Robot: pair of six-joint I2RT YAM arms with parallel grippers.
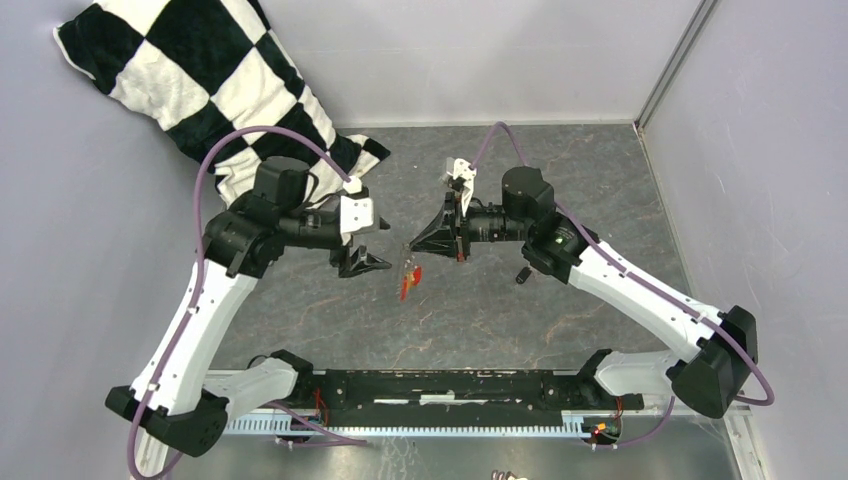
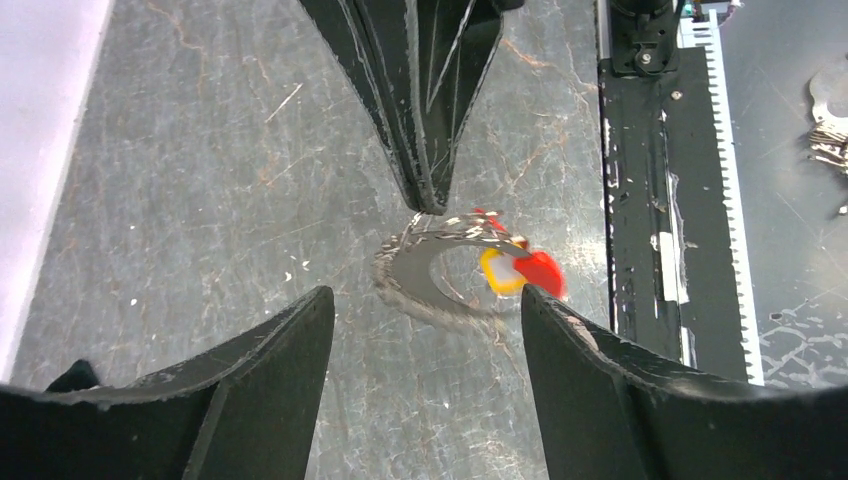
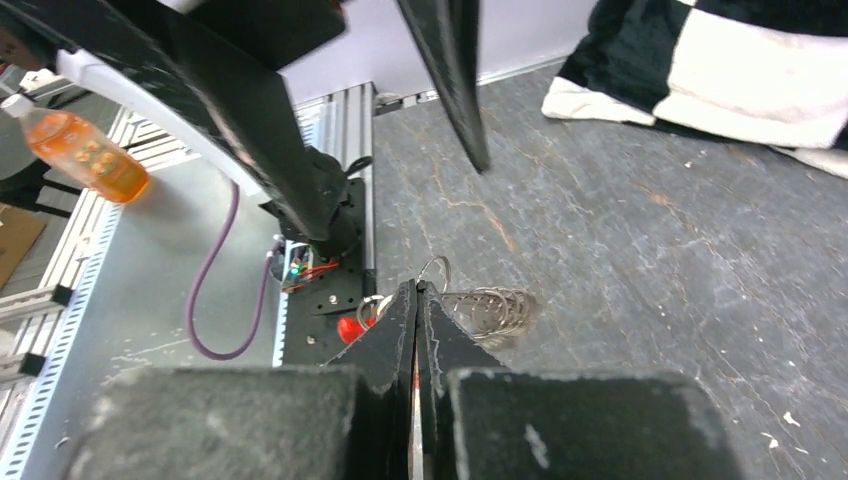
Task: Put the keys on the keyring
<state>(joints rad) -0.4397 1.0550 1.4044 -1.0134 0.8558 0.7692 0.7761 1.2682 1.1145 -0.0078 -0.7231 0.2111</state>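
My right gripper [image 1: 412, 243] is shut on the keyring [image 1: 408, 262] and holds it in the air over the middle of the table. A red key [image 1: 406, 284] hangs below it. In the left wrist view the right fingers [image 2: 428, 150] come down from the top onto the blurred wire ring [image 2: 445, 228], with a yellow-headed key [image 2: 497, 272] and a red-headed key [image 2: 542, 272] hanging from it. My left gripper [image 1: 368, 262] is open and empty, just left of the ring; its gap [image 2: 425, 300] faces the ring. In the right wrist view most of the ring [image 3: 437, 266] shows beyond the shut jaws' tips. A black-headed key lies on the table, below the right arm.
A black-and-white checkered cloth [image 1: 200, 80] lies at the back left. The black and aluminium base rail [image 1: 450, 385] runs along the near edge. An orange bottle [image 3: 85, 155] stands beyond the rail. Some metal pieces [image 2: 828, 125] lie past the rail.
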